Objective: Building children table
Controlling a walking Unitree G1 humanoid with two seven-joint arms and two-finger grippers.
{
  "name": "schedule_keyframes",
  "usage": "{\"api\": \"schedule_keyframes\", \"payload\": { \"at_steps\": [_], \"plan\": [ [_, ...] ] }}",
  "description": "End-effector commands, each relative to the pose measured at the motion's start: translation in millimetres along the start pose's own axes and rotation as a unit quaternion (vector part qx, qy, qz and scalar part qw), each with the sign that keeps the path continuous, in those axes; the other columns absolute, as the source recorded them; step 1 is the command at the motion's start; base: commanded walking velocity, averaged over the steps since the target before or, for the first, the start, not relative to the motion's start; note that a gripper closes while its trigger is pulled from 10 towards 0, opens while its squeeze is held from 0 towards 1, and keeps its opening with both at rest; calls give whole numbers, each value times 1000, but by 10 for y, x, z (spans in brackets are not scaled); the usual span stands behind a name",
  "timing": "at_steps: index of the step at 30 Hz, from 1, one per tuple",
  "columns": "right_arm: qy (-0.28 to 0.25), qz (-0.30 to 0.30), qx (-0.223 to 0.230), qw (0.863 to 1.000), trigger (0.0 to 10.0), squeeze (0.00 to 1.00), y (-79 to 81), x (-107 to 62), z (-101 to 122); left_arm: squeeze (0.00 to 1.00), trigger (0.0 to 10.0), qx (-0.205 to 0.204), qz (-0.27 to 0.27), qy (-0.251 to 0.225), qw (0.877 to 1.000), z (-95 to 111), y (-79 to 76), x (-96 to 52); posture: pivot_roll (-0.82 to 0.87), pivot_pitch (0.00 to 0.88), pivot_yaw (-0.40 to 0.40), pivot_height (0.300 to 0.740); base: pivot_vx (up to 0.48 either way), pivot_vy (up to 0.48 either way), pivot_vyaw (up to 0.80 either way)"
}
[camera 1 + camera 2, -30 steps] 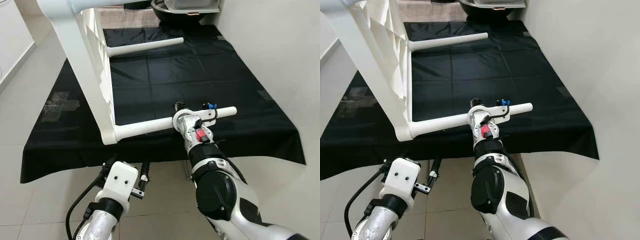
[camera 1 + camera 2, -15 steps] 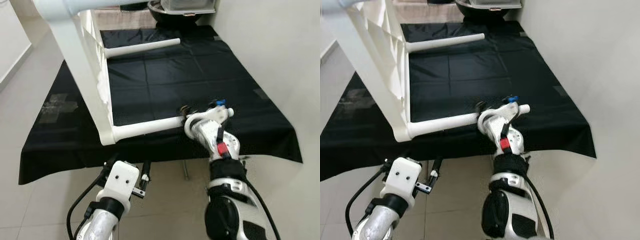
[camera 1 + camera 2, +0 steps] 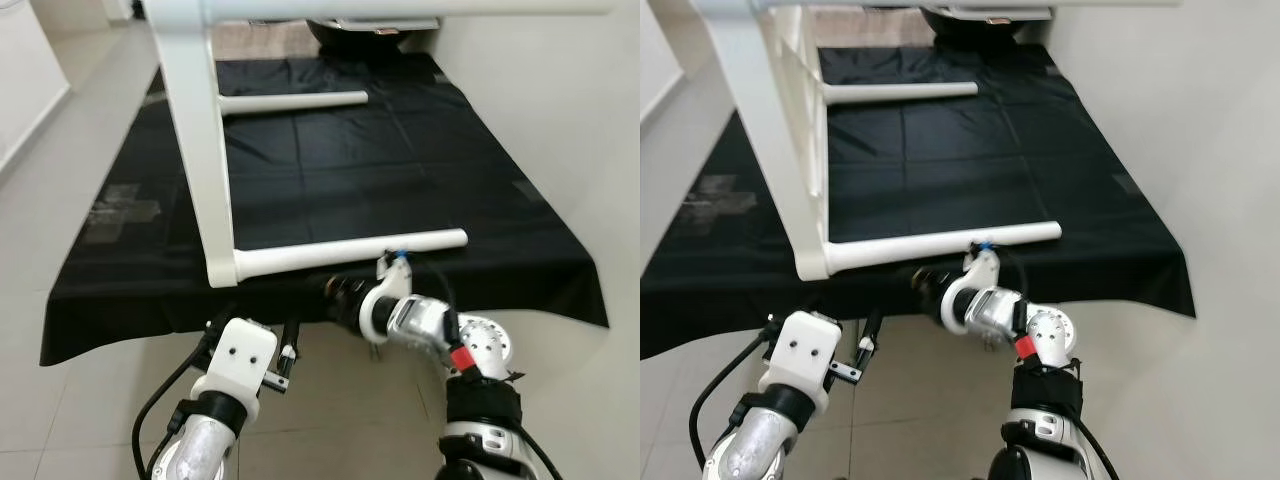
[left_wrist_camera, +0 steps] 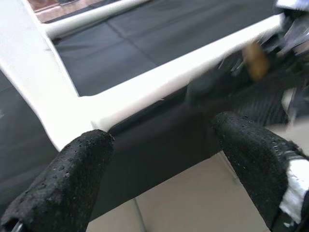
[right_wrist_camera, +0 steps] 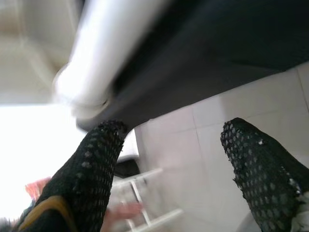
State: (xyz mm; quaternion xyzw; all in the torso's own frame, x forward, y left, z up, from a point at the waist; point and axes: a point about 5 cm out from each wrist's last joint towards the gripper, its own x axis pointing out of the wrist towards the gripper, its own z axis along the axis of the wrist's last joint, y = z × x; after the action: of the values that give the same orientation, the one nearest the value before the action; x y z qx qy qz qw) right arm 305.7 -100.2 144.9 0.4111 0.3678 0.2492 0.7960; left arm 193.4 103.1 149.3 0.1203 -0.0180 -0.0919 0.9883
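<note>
I see the right pincer (image 3: 335,288) just under the near leg (image 3: 350,251) of the white children table (image 3: 205,180), its two black fingers (image 5: 94,164) wide apart and holding nothing; the leg passes above and just beside them, not between them. The left pincer (image 4: 164,159) is also spread open and empty, by the near edge of the black sheet, with the corner where this leg meets the frame ahead of it and a little above. The table lies on its side on the black sheet (image 3: 400,160) on the work table, with the far leg (image 3: 295,100) well beyond both pincers. My worry is this: the table seems to rest only on its edge and on the leg tips, so I judge that if the right pincer rises and knocks the leg from below, the whole frame may tip or slide on the smooth sheet. Also, if I close the fingers now, they would catch only air, because the leg is not inside the gap
</note>
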Motion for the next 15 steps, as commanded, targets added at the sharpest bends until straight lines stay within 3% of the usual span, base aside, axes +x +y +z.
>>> {"api": "schedule_keyframes", "payload": {
  "at_steps": [1,2,3,4,5,6,7,8,9,10,11,12,14,15],
  "plan": [
    [-5,29,-25,999,10000,0,81,-33,15,0,10000,4,1,13,1000,-37,11,-18,127,115,-48,740,0,0,0],
    [-26,30,-65,997,10000,0,58,-108,81,0,10000,6,2,12,1000,-27,19,-8,126,115,-48,740,0,0,0],
    [-80,24,-120,989,10000,0,54,-194,219,0,10000,9,1,5,1000,-3,30,12,125,114,-49,740,0,0,0],
    [-80,24,-120,989,10000,0,54,-194,219,0,10000,9,1,5,1000,-3,30,12,125,114,-49,740,0,0,0],
    [-141,0,-162,977,10000,0,61,-258,378,0,10000,13,-3,-3,1000,19,39,41,119,109,-45,740,0,0,0],
    [-200,-22,-203,958,10000,0,82,-326,513,0,10000,14,-8,-10,1000,40,41,66,119,109,-45,740,0,0,0],
    [-252,-61,-260,930,10000,0,102,-389,619,0,10000,15,-19,-17,1000,51,35,91,114,103,-41,740,0,0,0],
    [-279,-85,-295,910,10000,0,118,-424,668,0,10000,14,-26,-20,999,55,30,104,114,103,-41,740,0,0,0],
    [-279,-85,-295,910,10000,0,118,-424,668,0,10000,14,-26,-20,999,55,30,104,114,103,-41,740,0,0,0],
    [-308,-116,-341,881,10000,0,128,-462,698,0,10000,16,-39,-26,999,61,18,120,108,98,-37,740,0,0,0],
    [-320,-133,-367,863,10000,0,140,-492,702,0,10000,17,-47,-29,998,63,10,129,108,98,-37,740,0,0,0],
    [-320,-133,-367,863,10000,0,140,-492,702,0,10000,17,-47,-29,998,63,10,129,108,98,-37,740,0,0,0],
    [-355,-172,-416,819,10000,0,133,-564,676,0,10000,24,-45,-37,998,72,29,186,108,85,-36,740,0,0,0],
    [-355,-172,-416,819,10000,0,133,-564,676,0,10000,24,-45,-37,998,72,29,186,108,85,-36,740,0,0,0]
  ]
}}
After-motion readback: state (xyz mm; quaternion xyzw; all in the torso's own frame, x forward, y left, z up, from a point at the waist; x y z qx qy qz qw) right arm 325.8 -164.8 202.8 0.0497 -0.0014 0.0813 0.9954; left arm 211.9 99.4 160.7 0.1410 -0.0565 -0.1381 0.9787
